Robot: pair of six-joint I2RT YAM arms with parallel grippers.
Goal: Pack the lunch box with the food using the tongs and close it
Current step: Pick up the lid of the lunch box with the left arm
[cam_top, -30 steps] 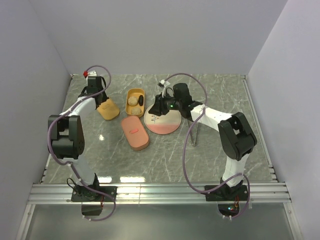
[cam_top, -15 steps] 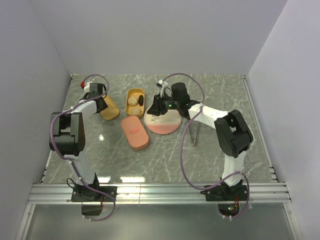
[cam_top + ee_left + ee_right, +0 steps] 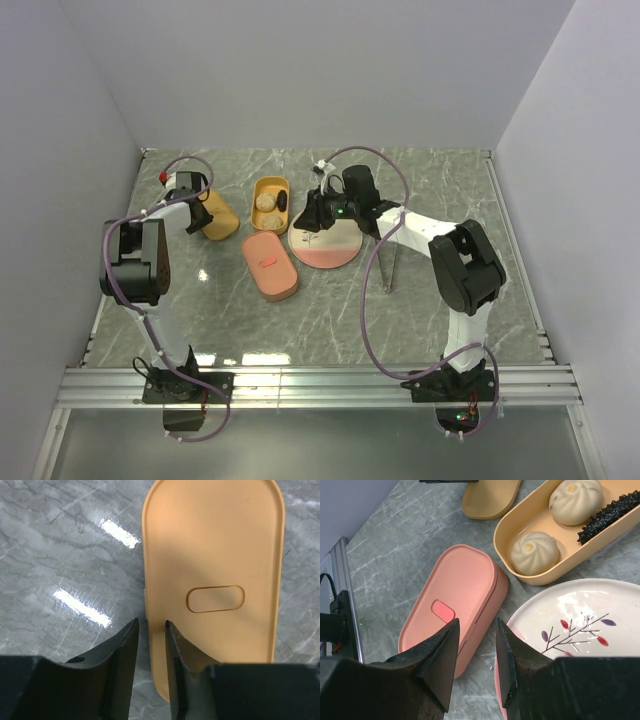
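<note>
The lunch box is a yellow tray (image 3: 270, 190) (image 3: 580, 562) with two beige balls (image 3: 535, 554) (image 3: 575, 494) and a dark brown piece (image 3: 607, 515) of the food inside. Its yellow lid (image 3: 218, 218) (image 3: 215, 545) lies flat to the left. My left gripper (image 3: 193, 203) (image 3: 149, 625) is open and stands astride the lid's left edge, with a gap showing. My right gripper (image 3: 313, 217) (image 3: 476, 625) hangs open and empty over the plate's back-left part. The tongs (image 3: 387, 270) lie on the table beside the right arm.
A closed pink box (image 3: 270, 265) (image 3: 455, 605) sits in front of the tray. The cream-and-pink plate (image 3: 330, 250) (image 3: 580, 615) lies to its right. Walls close in the table on the left, back and right.
My left gripper has gone from shut to open and has shifted nearer, over the lid's left edge. The lid now lies flatter. The right arm has barely moved.
</note>
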